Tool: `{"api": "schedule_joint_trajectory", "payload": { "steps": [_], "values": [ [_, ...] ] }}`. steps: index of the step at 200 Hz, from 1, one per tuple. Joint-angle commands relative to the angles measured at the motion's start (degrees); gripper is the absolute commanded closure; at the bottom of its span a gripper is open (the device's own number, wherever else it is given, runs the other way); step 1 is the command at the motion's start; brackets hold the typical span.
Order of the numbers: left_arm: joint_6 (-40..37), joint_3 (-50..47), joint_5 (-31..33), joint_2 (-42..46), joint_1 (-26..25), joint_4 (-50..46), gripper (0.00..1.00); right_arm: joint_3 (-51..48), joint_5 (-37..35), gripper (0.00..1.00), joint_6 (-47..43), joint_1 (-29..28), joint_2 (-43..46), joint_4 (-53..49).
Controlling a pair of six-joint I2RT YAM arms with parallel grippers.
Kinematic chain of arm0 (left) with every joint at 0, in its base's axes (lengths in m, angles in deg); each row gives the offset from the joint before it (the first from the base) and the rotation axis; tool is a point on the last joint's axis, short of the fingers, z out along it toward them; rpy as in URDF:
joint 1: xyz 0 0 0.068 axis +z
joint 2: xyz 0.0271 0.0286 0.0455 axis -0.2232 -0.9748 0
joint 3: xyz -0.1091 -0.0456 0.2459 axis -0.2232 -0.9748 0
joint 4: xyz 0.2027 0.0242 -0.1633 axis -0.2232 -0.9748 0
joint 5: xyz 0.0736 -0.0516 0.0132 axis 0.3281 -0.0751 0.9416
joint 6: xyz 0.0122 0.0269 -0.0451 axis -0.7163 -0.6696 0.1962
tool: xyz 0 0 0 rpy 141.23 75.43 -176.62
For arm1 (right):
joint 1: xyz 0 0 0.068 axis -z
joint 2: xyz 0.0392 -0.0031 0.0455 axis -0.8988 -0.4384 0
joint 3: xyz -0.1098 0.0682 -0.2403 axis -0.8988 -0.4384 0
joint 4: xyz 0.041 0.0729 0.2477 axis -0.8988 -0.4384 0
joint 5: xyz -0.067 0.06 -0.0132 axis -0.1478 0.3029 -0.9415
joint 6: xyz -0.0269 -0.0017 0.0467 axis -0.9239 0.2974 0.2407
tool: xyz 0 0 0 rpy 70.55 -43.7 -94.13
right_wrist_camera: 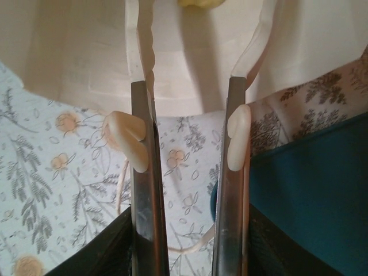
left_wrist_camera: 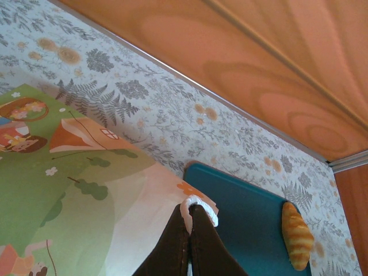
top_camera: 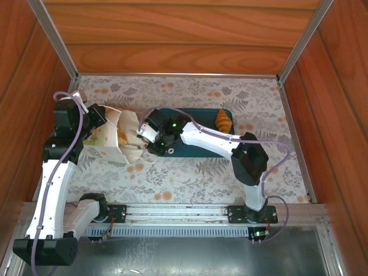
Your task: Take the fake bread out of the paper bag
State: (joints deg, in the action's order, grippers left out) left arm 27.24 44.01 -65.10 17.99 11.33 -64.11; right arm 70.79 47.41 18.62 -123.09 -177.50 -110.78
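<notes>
From the top external view, the left pincer is clamped on the cord handle of the small white paper bag with a green printed panel. The bag lies on its side on the floral-patterned surface, its mouth turned away from this pincer. The right pincer sits at that mouth, and a golden piece of fake bread shows just inside, ahead of its tips. Behind the right pincer, along its arm, a ridged golden-brown toy croissant lies on the far end of a flat teal rectangular tray. In the left wrist view, the left pincer is closed on the bag's white cord handle; the paper bag spreads to its left, and the tray with the croissant lies to its right. In the right wrist view, the right pincer stands open with nothing between its fingers. The paper bag lies just ahead of it, with a yellow bit of fake bread deeper in.
</notes>
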Motion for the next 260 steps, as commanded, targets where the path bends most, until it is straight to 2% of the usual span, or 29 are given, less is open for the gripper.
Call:
{"api": "schedule_joint_trajectory", "payload": {
  "steps": [1,53,104,162,207,260],
  "values": [
    [-1.3,1.8,0.6,-0.1,0.3,-0.7,1.00,3.8,-1.1,0.53,-1.8,-0.9,-1.8,-0.1],
    [-2.1,2.0,-0.2,-1.2,0.3,-0.8,1.00,7.2,1.0,0.51,-1.2,-1.7,-6.8,-1.4],
    [-3.2,2.2,-0.4,-2.2,0.3,-1.3,1.00,5.8,0.4,0.66,0.4,-1.7,-6.5,-0.5],
    [-3.7,2.3,-0.7,-2.9,0.3,-1.4,1.00,1.3,-2.9,0.75,4.4,-1.7,-0.3,2.7],
    [-3.7,2.0,-0.8,-3.2,0.3,-1.4,1.00,-2.3,-3.1,0.71,7.6,-1.7,2.4,-1.7],
    [-3.4,3.2,-2.0,-3.9,0.2,-1.4,1.00,3.1,-3.1,0.64,6.8,-1.8,-1.5,-7.8]
  ]
}}
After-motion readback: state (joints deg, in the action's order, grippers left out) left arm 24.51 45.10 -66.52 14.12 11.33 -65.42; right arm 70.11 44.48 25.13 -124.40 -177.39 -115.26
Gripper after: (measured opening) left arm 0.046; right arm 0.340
